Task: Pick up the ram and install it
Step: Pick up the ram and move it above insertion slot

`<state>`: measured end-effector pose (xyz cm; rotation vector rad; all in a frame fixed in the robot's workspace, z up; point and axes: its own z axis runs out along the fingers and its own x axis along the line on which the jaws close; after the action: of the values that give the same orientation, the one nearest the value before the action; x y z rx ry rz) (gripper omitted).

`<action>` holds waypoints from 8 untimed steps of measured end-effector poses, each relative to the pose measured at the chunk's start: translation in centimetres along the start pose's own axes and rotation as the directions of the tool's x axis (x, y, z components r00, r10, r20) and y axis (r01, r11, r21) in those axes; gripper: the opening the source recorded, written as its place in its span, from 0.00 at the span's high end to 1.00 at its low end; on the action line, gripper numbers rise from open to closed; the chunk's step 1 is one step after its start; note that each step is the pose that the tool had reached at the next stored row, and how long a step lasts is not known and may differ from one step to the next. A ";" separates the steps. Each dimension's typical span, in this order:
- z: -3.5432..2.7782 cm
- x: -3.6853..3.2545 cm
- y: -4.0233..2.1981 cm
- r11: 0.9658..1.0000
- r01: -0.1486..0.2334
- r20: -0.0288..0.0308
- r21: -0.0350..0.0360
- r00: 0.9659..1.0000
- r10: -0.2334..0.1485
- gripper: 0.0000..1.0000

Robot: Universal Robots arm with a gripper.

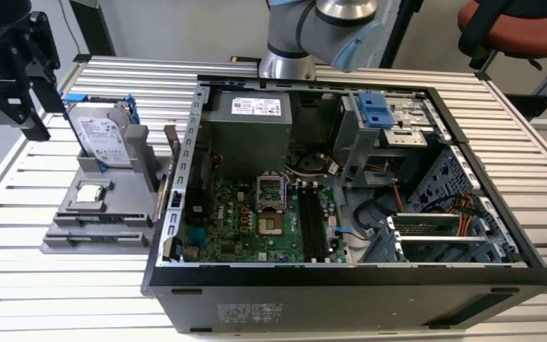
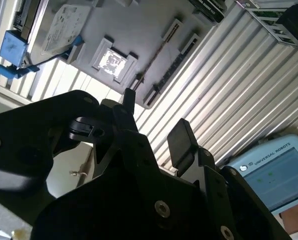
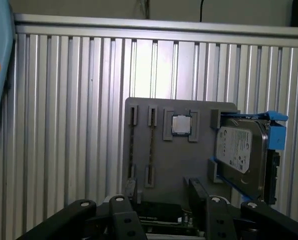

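My pincer [image 2: 153, 112] hangs open above the table [image 3: 64, 100], fingers [image 2: 181, 137] apart, gripping nothing. The ram [image 3: 151, 145] stands on edge in the grey holder [image 3: 181, 160], at five o'clock from me in the exterior view.

The exterior view looks down steeply on the open computer case [image 1: 350, 292] from far enough off to take in the whole case and the slatted counter [image 1: 83, 299] round it, with the grey tray [image 1: 112, 217] to the exterior view's left of the case. Both wrist views sit behind the pincer [image 3: 158, 197] and look past its black fingers [image 2: 181, 137] towards that tray. The first wrist view faces the tray squarely, while the second wrist view sits closer to the fingers and is tilted. All three views share the tray, its hard drive [image 1: 97, 139] and the square chip [image 1: 90, 192] beside the drive
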<state>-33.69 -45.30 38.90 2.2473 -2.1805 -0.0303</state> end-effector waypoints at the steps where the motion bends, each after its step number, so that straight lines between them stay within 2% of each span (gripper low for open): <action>1: 0.04 0.27 0.01 1.000 0.000 0.000 0.000 1.000 0.000 0.00; 8: 0.45 1.82 0.04 1.000 -0.002 0.000 0.000 1.000 0.002 0.00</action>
<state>-33.69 -47.12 38.43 2.2452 -2.1827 -0.0303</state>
